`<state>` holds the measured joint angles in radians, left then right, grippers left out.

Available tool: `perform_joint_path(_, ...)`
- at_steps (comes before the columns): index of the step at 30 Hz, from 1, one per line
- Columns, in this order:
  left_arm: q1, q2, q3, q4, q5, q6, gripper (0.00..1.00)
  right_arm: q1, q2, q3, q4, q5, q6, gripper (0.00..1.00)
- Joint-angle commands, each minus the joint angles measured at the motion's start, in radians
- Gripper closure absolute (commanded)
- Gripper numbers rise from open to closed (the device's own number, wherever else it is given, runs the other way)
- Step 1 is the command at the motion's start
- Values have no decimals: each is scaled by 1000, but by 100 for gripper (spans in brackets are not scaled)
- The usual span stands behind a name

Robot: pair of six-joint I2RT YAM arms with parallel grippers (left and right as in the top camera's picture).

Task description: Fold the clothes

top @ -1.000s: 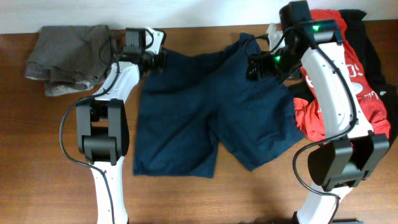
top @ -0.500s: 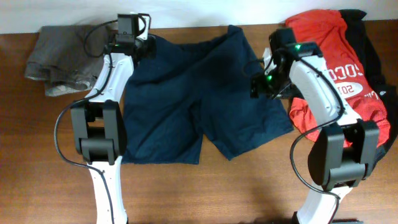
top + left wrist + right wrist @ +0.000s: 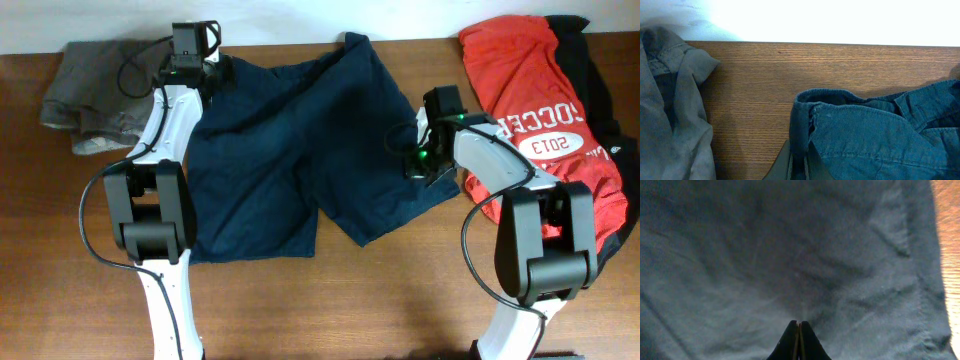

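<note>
The blue shorts (image 3: 280,150) lay spread out on the brown surface (image 3: 380,300), btw the two arms, waist end toward the far edge & both legs toward the near side. They were not folded yet. The top part was bunched & a bit crooked. One corner poked up at the far edge.

L fingers (image 3: 799,167) were shut tight on the shorts, at the top left corner by the waist. In the L wrist view a thick rolled edge of blue cloth sat right in the pinch, w/ bare wood past it. The L arm (image 3: 165,130) reached far up the left side of the shorts.

R fingers (image 3: 799,330) were shut too, tips pressed together w/ no gap. They sat low on the right leg of the shorts, near its outer edge. In the R wrist view, the cloth lay loose beneath the tips, w/ no bit pinched. A strip of wood showed at the right side of that view.

The grey-brown cloth (image 3: 100,90) sat in a lump at the far left corner, just beside the L fingers but apart from the shorts. The red shirt (image 3: 520,80) w/ white letters lay at the far right, on top of a black cloth (image 3: 590,60). The R arm (image 3: 500,165) was just beside the red shirt.
</note>
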<state>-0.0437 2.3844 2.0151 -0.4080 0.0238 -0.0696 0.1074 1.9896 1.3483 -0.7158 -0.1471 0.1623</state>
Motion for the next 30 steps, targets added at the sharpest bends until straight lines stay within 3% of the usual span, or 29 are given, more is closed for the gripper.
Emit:
perform_joint_path(1,1,12,23,-8,-13,-17,99,2,34,-41,40,30,11,96)
perform_joint_path(12,29,12,23,-3,-14,-50,100,-12,124,-58,47,92,35,96)
perform_joint_path(27,90,12,23,212,-66,-129,99,-69,145,-109,51,91,57,96)
perform_joint_path(28,90,12,23,214,-65,-129,98,-70,145,-109,51,88,57,96)
perform_joint_path(29,89,12,23,213,-65,-129,89,-71,145,-109,50,88,57,96)
perform_joint_path(30,89,12,23,209,-65,-128,72,-71,145,-109,50,88,57,96)
